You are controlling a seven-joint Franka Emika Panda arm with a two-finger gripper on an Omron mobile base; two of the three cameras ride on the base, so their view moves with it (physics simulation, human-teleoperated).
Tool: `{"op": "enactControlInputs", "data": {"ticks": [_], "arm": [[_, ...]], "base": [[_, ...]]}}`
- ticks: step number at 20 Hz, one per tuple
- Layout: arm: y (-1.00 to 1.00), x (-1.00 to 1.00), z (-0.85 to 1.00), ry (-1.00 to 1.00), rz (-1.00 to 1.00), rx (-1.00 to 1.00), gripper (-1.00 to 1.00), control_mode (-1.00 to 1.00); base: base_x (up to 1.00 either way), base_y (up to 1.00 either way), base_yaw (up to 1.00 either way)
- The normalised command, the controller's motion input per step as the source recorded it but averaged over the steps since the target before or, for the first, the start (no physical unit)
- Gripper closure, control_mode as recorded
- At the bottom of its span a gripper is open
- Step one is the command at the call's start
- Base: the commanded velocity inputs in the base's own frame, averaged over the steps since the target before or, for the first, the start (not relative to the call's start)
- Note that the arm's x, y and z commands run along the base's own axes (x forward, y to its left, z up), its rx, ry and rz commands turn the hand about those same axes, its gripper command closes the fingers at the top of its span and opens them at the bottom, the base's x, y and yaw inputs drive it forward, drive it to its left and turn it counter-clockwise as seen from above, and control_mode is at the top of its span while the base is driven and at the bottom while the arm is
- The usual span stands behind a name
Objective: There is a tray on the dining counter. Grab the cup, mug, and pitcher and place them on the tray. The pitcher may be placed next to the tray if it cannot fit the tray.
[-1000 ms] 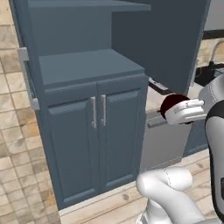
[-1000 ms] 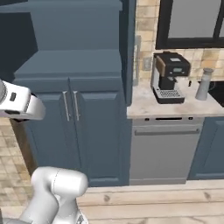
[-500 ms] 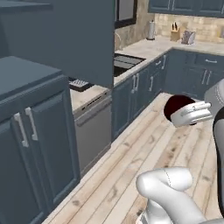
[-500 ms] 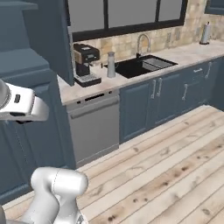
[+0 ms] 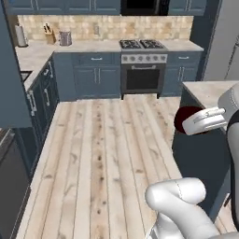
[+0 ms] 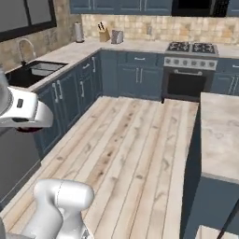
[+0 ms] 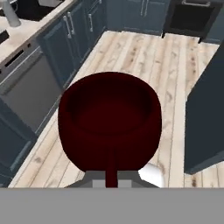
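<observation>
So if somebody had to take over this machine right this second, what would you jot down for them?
Gripper: shut on the mug, a dark maroon one, carried in the air above the wood floor.
Dining counter: its pale stone top is ahead on the right, the visible part bare.
Tray and cup: not in sight from here; the pitcher is on the counter by the sink.
Done: the mug is picked up.
Left: bring the mug to the tray and set it down, then fetch the cup and the pitcher.
</observation>
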Motion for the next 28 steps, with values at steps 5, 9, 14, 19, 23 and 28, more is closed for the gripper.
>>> {"op": "enactControlInputs", "data": {"ticks": [5, 9, 14, 19, 23, 28], "arm": [[0.00, 0.00, 0.00, 0.00, 0.00, 0.00, 1.00, 1.00], [0.00, 0.00, 0.00, 0.00, 0.00, 0.00, 1.00, 1.00], [0.00, 0.00, 0.00, 0.00, 0.00, 0.00, 1.00, 1.00], [0.00, 0.00, 0.00, 0.00, 0.00, 0.00, 1.00, 1.00], [0.00, 0.00, 0.00, 0.00, 0.00, 0.00, 1.00, 1.00], [0.00, 0.00, 0.00, 0.00, 0.00, 0.00, 1.00, 1.00]], "base": [[0.00, 0.00, -1.00], [0.00, -0.09, -0.91], [-0.03, -0.64, -0.29], [-0.05, -1.00, 0.00], [0.00, -1.00, 0.01], [0.00, -1.00, 0.02]]}}
